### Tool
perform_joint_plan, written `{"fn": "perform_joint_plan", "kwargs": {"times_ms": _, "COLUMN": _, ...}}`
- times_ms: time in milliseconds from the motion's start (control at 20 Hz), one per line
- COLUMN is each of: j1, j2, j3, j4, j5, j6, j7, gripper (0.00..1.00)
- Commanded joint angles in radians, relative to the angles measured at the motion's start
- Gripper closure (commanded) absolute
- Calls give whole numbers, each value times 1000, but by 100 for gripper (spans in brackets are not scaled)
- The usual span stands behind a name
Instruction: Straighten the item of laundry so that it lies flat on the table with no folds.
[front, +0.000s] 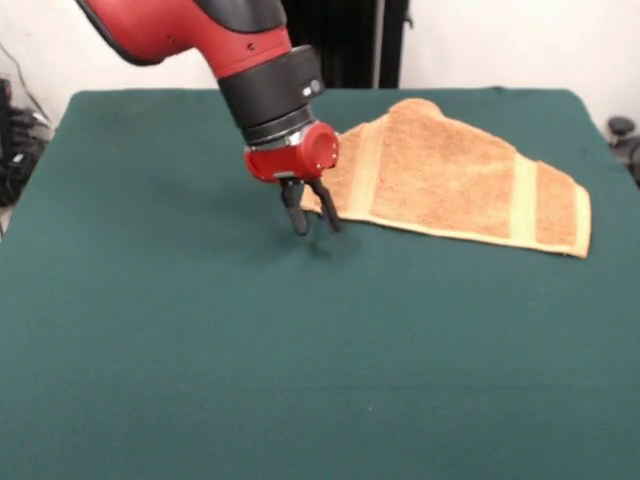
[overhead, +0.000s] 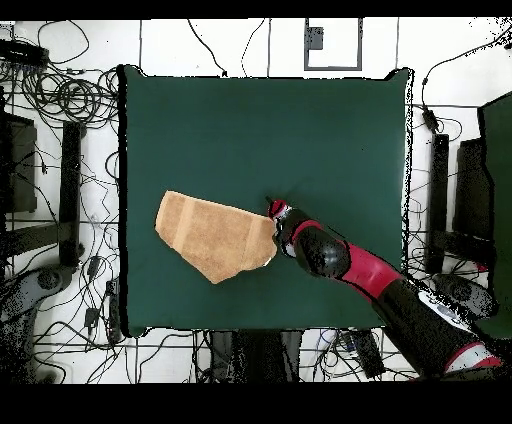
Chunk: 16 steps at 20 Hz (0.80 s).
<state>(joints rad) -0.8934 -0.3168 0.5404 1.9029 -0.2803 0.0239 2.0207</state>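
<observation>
The towel (front: 455, 180) lies on the green bench (front: 300, 350), folded over into an uneven, roughly triangular wedge instead of a full rectangle. In the front view its long axis runs across the picture from left to right, sloping slightly toward the camera at the right end. The right end is a short straight edge with a pale woven band just inside it; a second pale band crosses the cloth near the left end. The far edge bulges into a rounded hump near the bench's back edge, and the near edge runs as a long straight hem. In the overhead view the towel (overhead: 215, 235) sits toward the left side of the bench (overhead: 260, 120), its long axis running across the picture, with one folded corner pointing down toward the bottom edge.

The end effector (front: 312, 218) hangs from the red and black arm (front: 250, 60) at the towel's left end in the front view. Its two dark fingers are spread a little, tips down at or just above the bench surface, one finger against the towel's left edge. They pinch nothing that can be seen. In the overhead view the end effector (overhead: 274, 208) sits at the towel's right corner.
</observation>
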Motion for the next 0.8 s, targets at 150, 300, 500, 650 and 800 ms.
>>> {"fn": "perform_joint_plan", "kwargs": {"times_ms": 150, "j1": 31, "j2": 169, "j3": 195, "j4": 57, "j5": 95, "j6": 250, "j7": 49, "gripper": 0}}
{"fn": "perform_joint_plan", "kwargs": {"times_ms": 300, "j1": 21, "j2": 187, "j3": 201, "j4": 55, "j5": 116, "j6": 278, "j7": 47, "gripper": 0}}
{"fn": "perform_joint_plan", "kwargs": {"times_ms": 500, "j1": 31, "j2": 196, "j3": 185, "j4": 67, "j5": 207, "j6": 386, "j7": 94, "gripper": 0}}
{"fn": "perform_joint_plan", "kwargs": {"times_ms": 650, "j1": 46, "j2": 208, "j3": 162, "j4": 53, "j5": 258, "j6": 471, "j7": 98, "gripper": 0}}
{"fn": "perform_joint_plan", "kwargs": {"times_ms": 800, "j1": 68, "j2": 196, "j3": 137, "j4": 45, "j5": 280, "j6": 508, "j7": 99, "gripper": 0}}
